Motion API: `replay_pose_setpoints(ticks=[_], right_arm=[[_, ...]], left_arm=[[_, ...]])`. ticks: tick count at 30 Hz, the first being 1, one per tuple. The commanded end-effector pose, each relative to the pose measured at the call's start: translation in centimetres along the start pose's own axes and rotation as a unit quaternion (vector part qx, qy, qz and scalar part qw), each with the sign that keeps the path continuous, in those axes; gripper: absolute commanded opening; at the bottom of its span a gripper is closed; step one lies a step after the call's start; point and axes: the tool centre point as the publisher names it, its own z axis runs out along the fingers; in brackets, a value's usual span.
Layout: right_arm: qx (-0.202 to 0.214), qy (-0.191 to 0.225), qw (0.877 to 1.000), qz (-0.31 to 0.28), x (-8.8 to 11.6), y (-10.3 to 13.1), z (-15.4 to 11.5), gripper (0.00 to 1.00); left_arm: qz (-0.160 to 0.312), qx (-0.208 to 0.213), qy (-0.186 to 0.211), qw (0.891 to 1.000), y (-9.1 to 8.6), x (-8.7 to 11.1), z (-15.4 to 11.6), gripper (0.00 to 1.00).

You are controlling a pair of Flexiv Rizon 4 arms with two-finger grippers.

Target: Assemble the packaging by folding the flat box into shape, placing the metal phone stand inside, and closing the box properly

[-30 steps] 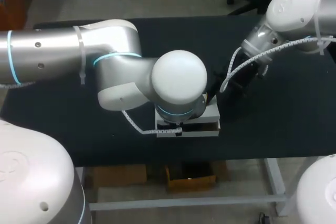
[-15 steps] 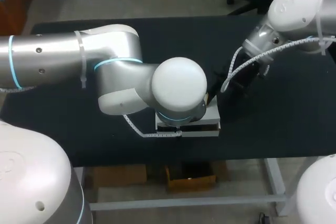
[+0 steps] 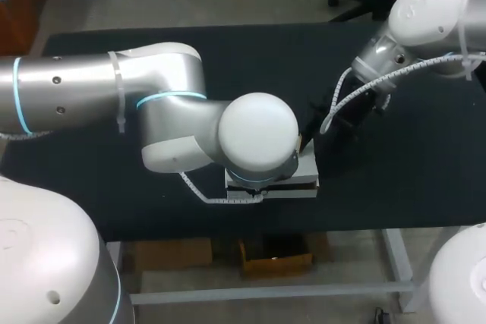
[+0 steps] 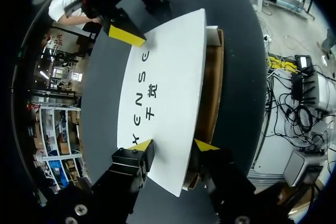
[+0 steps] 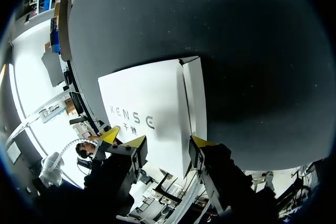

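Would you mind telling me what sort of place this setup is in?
Likely a robotics lab workbench: left arm and right arm are over a black table, both at a white box.

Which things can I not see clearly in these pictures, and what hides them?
Phone stand: it shows in no view. The lid covers nearly all of the box's inside in both wrist views, so whether the stand is in there cannot be told.
Box, head view: mostly hidden under the left arm.
Left gripper, head view: fully hidden by the same arm.
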Motion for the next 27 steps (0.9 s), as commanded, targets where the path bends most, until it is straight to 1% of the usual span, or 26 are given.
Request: replay_pose_setpoints(ticks=[1,12,15,16,17,19,20,27], right_arm=[[-0.003,0.002,1.0,-0.001,-0.1,-0.5,-0.3,0.49],[-0.026,0.004,1.0,-0.01,-0.3,-2.1,-1.6,0.48],[-0.033,0.007,0.999,-0.012,-0.5,-2.7,-1.9,0.45],[-0.035,0.007,0.999,-0.013,-0.5,-2.9,-1.9,0.42],[-0.036,0.007,0.999,-0.014,-0.5,-3.1,-1.9,0.31],[-0.038,0.007,0.999,-0.015,-0.6,-3.3,-1.9,0.03],[-0.039,0.006,0.999,-0.016,-0.6,-3.4,-1.8,0.0],[-0.04,0.004,0.999,-0.035,-0.2,-4.3,-1.1,0.0]], left_arm=[[0.0,-0.003,-0.002,1.0,-0.2,0.3,0.0,0.47],[0.002,0.002,-0.002,1.0,-0.3,0.4,-0.1,0.47],[0.002,0.002,-0.002,1.0,-0.3,0.4,-0.1,0.47],[0.002,0.002,-0.002,1.0,-0.3,0.4,-0.2,0.47],[0.002,0.001,-0.002,1.0,-0.3,0.4,-0.2,0.47],[0.002,0.001,-0.003,1.0,-0.4,0.5,-0.2,0.47],[0.002,0.001,-0.003,1.0,-0.4,0.5,-0.1,0.47],[0.002,0.001,-0.001,1.0,-0.5,0.5,0.0,0.47]])
